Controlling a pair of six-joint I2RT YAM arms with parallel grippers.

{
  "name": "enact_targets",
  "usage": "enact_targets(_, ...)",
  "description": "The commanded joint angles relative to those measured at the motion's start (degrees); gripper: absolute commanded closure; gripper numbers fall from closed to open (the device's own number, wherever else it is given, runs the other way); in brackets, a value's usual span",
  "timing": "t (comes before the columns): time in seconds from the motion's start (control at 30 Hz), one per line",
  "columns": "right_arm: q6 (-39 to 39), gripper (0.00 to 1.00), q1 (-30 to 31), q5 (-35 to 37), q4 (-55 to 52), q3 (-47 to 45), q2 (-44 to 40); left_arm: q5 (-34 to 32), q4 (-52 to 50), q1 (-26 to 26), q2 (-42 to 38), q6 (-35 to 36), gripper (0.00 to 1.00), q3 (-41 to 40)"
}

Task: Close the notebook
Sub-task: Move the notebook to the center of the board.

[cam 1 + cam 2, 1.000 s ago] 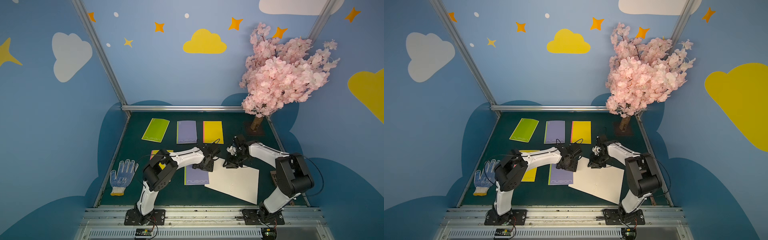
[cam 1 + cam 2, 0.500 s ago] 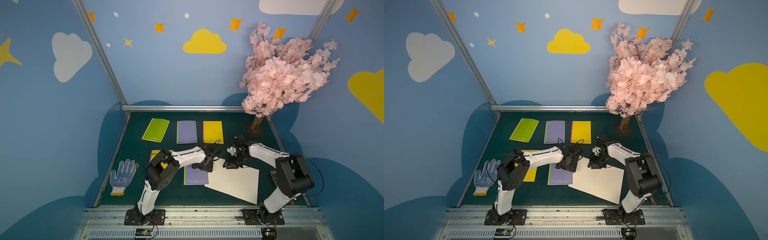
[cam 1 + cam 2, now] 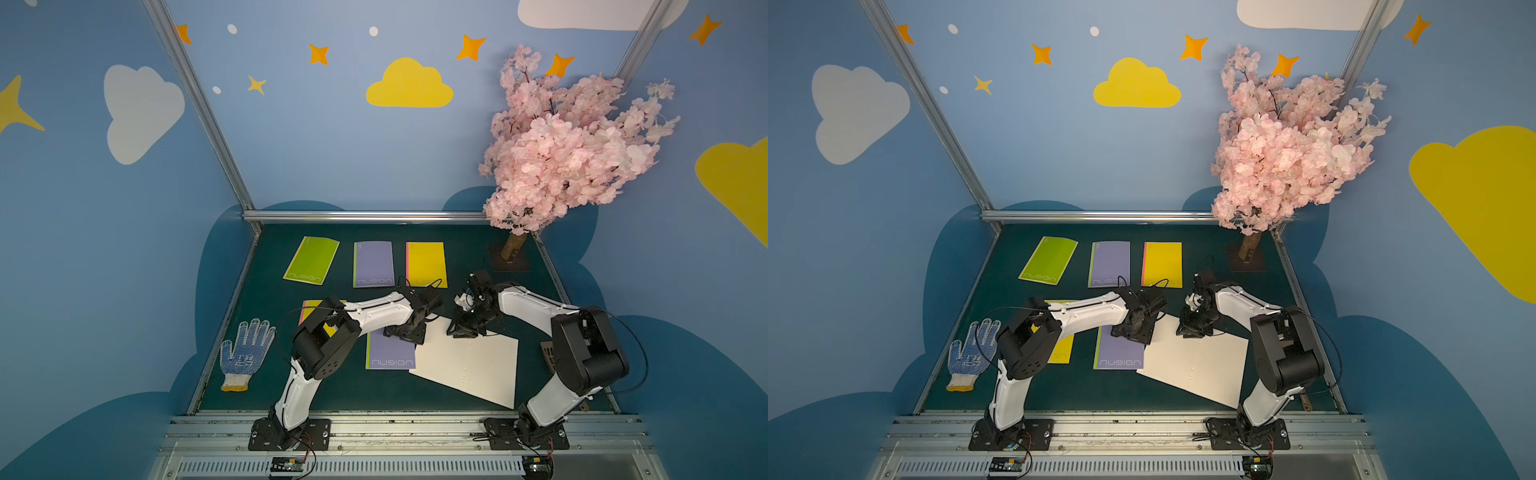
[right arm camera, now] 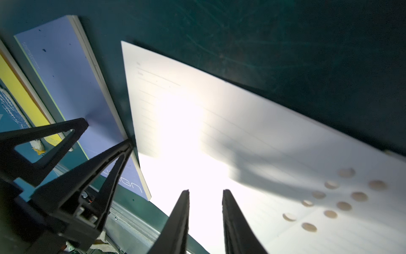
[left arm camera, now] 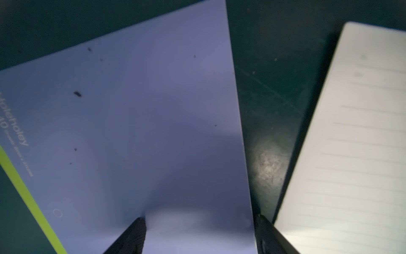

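The notebook (image 3: 465,365) lies open on the green mat, its white lined pages up, in both top views (image 3: 1196,365) and in the right wrist view (image 4: 241,136). My right gripper (image 3: 463,332) (image 4: 206,192) hovers over its far edge, jaws a narrow gap apart with nothing between them. My left gripper (image 3: 405,334) (image 5: 198,220) is open and set down on a closed purple notebook (image 3: 388,353) (image 5: 131,110) beside it. One finger presses the cover and the other stands at its page edge.
Green (image 3: 311,259), purple (image 3: 373,264) and yellow (image 3: 426,264) closed notebooks lie in a row at the back. Another yellow notebook (image 3: 1061,351) sits under my left arm. A dotted glove (image 3: 245,353) lies at the left. A pink blossom tree (image 3: 561,153) stands back right.
The left arm has shifted very slightly at the purple notebook. The right arm and the open notebook look unchanged.
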Motion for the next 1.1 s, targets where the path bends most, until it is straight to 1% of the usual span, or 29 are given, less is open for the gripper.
enact_targets(0.0,0.0,0.71,-0.1,0.1,-0.5,-0.5,-1.5,-0.4,-3.1,1.7,0.9,2.6,0.22,-3.2)
enact_targets(0.27,0.0,0.71,-0.1,0.1,-0.6,-0.3,-1.4,0.5,-0.6,4.9,-2.4,4.2,0.22,-8.0)
enact_targets(0.67,0.3,0.71,-0.1,0.1,-0.6,-0.3,-1.5,0.4,1.5,7.3,-3.9,7.9,0.22,-11.2)
enact_targets(0.97,0.8,0.71,-0.1,0.5,-1.0,-0.5,-3.0,0.2,0.9,7.8,-6.1,9.0,0.21,-9.7)
enact_targets(1.07,0.9,0.71,-0.1,1.0,-1.4,-0.6,-3.7,1.1,1.3,7.8,-7.4,9.0,0.2,-9.4)
